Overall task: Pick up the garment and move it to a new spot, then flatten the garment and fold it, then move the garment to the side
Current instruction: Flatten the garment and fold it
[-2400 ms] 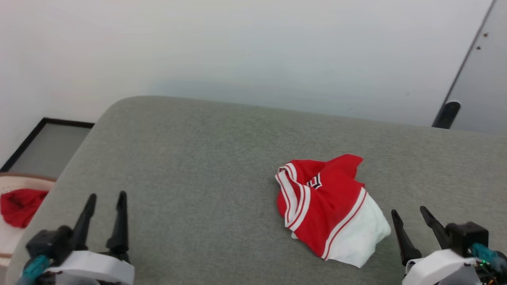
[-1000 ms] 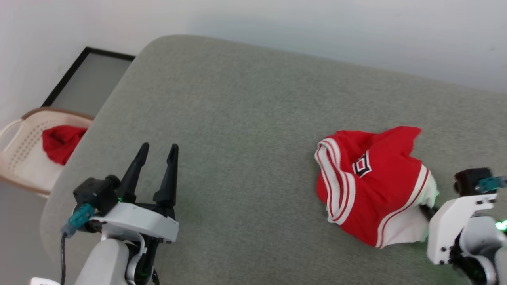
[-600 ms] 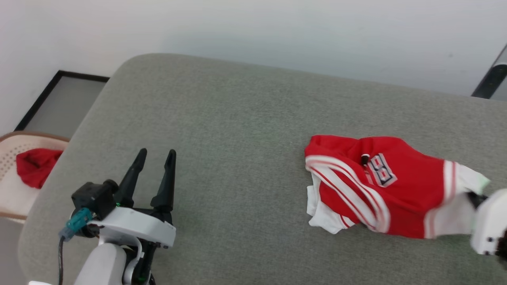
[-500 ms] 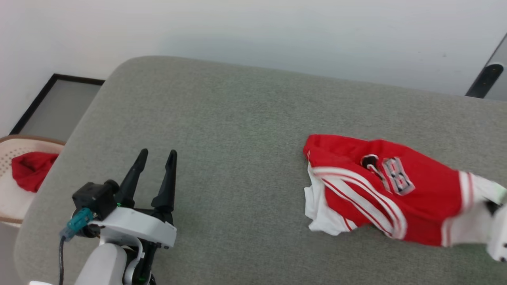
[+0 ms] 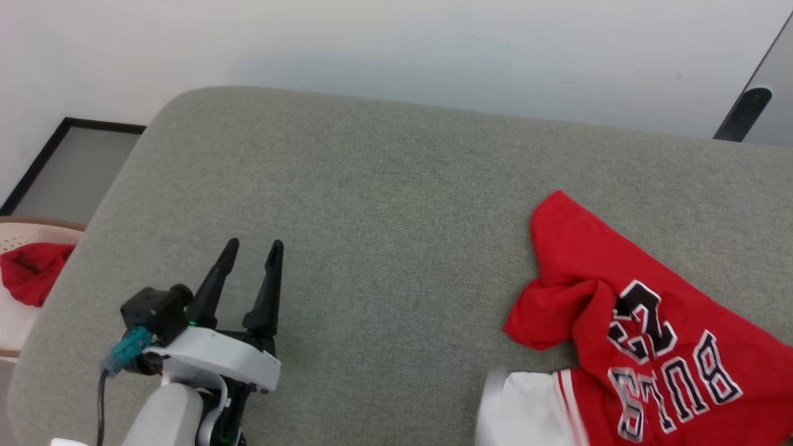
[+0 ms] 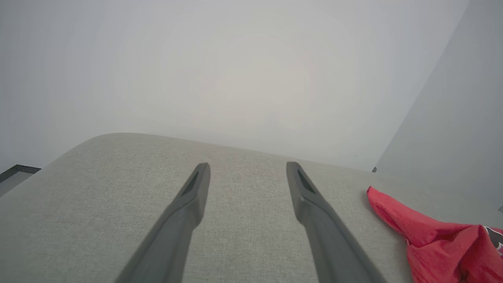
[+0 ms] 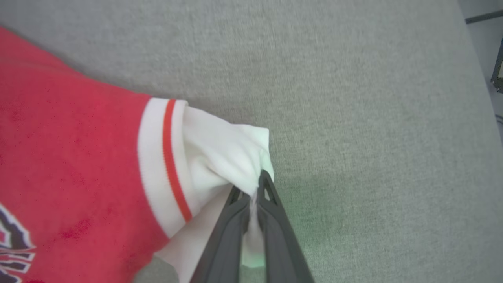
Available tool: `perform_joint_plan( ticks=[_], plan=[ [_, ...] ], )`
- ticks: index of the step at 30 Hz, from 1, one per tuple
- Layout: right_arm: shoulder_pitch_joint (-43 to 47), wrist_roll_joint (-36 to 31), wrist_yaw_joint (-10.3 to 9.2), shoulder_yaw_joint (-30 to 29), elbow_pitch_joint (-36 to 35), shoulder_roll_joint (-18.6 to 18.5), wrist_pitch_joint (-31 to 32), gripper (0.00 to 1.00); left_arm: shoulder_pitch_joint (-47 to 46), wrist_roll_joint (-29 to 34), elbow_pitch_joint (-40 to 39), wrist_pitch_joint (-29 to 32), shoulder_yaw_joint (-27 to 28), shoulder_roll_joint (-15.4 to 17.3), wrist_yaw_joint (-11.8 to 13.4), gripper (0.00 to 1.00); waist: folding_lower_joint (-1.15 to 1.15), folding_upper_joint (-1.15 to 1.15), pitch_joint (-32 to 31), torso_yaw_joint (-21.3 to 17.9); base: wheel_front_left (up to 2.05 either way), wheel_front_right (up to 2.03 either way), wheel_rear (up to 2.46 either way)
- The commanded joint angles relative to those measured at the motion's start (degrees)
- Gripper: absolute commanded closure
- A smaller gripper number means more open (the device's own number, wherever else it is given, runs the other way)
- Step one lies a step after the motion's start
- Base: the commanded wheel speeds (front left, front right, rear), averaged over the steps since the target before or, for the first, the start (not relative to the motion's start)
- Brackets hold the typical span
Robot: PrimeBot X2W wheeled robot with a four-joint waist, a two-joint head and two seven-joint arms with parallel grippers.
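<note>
While left fingers stay apart, right fingers clamp white sleeve; garment dragged out, number and lettering now showing.

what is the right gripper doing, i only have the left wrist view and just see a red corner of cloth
Observer: The right gripper is shut on a white sleeve of the garment, above the grey cushion.
Operator: is the print facing up
Observer: Yes, in the head view the black 23 and the lettering face up.
Operator: any other red stuff around
Observer: A small red cloth lies in a pale basket beyond the cushion's left edge.
</note>
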Motion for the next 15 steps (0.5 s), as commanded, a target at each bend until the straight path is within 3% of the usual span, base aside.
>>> perform_joint_plan(
  ticks=[1,4,6,7,8,9,15],
  plan=[
    [0.3,-0.7,-0.04,-0.9,1.4,0.4,-0.6,1.00,-0.3,-0.5,0.1,-0.2,-0.3,0.2,-0.2,0.00,0.00,0.00,0.3,-0.2,0.00,0.00,0.00],
    [-1.5,-1.4,-0.04,-1.7,5.0,1.3,-1.9,0.98,-0.5,-1.0,0.4,-0.2,-0.6,0.5,-0.2,0.00,0.00,0.00,0.7,-0.7,0.00,0.00,0.00],
    [-2.0,-2.2,-0.04,-1.2,6.5,1.0,-2.5,0.74,-0.5,-1.4,0.6,-0.2,-0.8,0.7,-0.2,0.00,0.00,0.00,0.7,-1.0,0.00,0.00,0.00],
    [-2.5,-1.8,-0.04,-0.8,7.0,1.3,-3.1,0.61,-0.4,-1.5,0.8,-0.2,-1.0,0.9,-0.2,0.00,0.00,0.00,0.7,-1.3,0.00,0.00,0.00],
    [-2.8,-1.9,-0.04,-0.2,7.4,1.2,-3.7,0.18,-0.3,-1.7,0.9,-0.2,-1.1,1.0,-0.2,0.00,0.00,0.00,0.6,-1.5,0.00,0.00,0.00],
    [-3.1,-2.1,-0.04,0.2,7.7,1.2,-4.2,0.00,-0.3,-2.1,1.0,-0.2,-1.6,1.0,-0.2,0.00,0.00,0.00,0.5,-1.8,0.00,0.00,0.00],
    [-3.8,-1.2,-0.05,3.2,6.8,1.2,-5.8,0.00,0.2,-4.1,1.4,-0.2,-3.1,2.6,-0.2,0.00,0.00,0.00,-0.8,-3.5,0.00,0.00,0.00]
  ],
)
